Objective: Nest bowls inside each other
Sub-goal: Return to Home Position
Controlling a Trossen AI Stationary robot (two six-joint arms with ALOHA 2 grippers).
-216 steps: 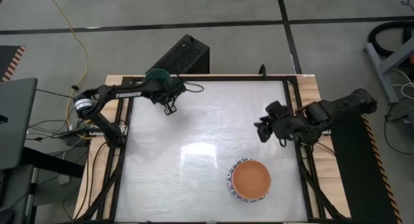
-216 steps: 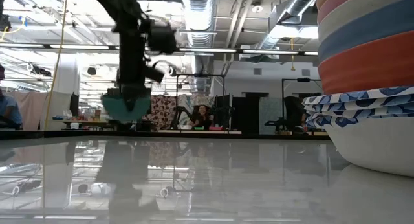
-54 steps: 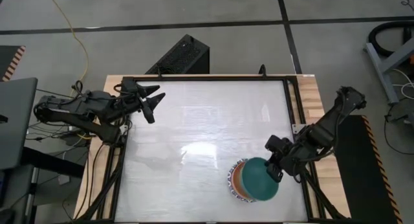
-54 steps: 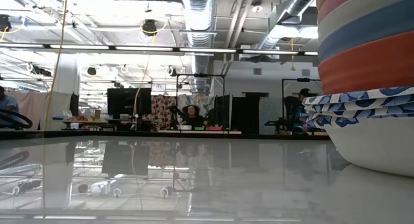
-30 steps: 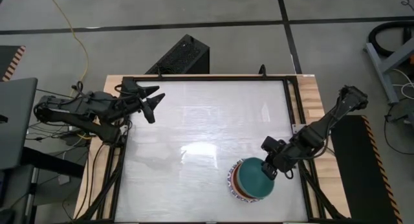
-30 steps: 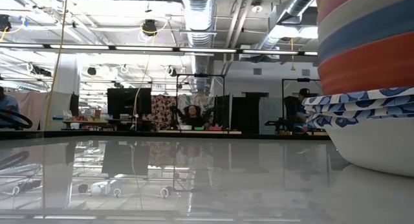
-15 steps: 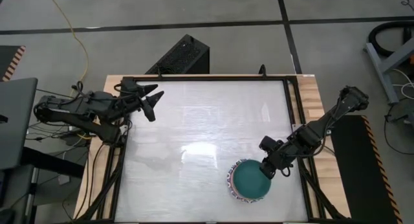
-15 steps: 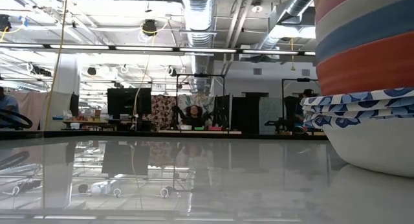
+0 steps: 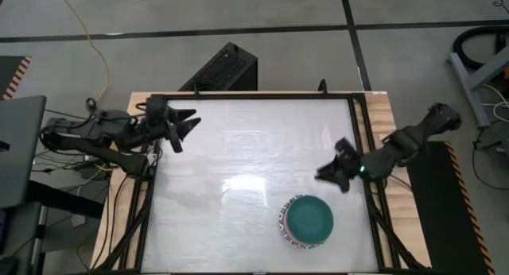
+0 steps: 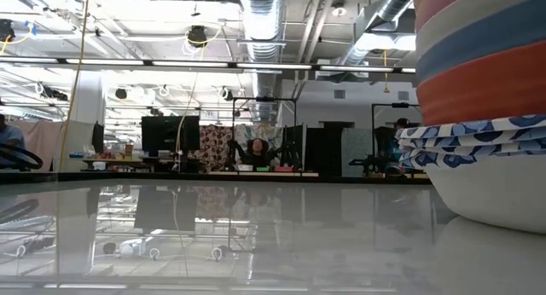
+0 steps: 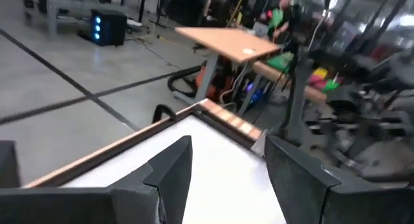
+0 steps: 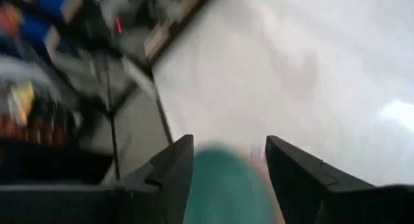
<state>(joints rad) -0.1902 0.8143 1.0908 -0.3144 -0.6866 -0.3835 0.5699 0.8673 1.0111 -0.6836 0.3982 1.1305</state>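
A stack of nested bowls (image 9: pixel 308 221) stands at the table's near right, with a teal bowl (image 9: pixel 309 218) on top, sitting inside the ones under it. The low view shows the stack's side (image 10: pixel 482 116): a cream base, blue-and-white patterned rims, then orange, blue and cream bands. My right gripper (image 9: pixel 329 160) hovers open above the table, just on the far side of the stack; its wrist view shows the teal bowl (image 12: pixel 226 185) blurred beyond the fingers (image 12: pixel 174 166). My left gripper (image 9: pixel 186 130) waits open at the far left corner, holding nothing (image 11: pixel 226 166).
A black frame rail (image 9: pixel 362 140) runs along the table's right edge, close to my right arm. A black box (image 9: pixel 223 68) stands on the floor behind the far edge. The glossy white tabletop (image 9: pixel 238 180) spreads between the two arms.
My right gripper has set the teal bowl down into the stack, opened and let it go. It has then risen and drawn back toward the table's far right. The teal bowl has shifted from being held in a gripper to resting in the stack. My left gripper has risen and turned sharply.
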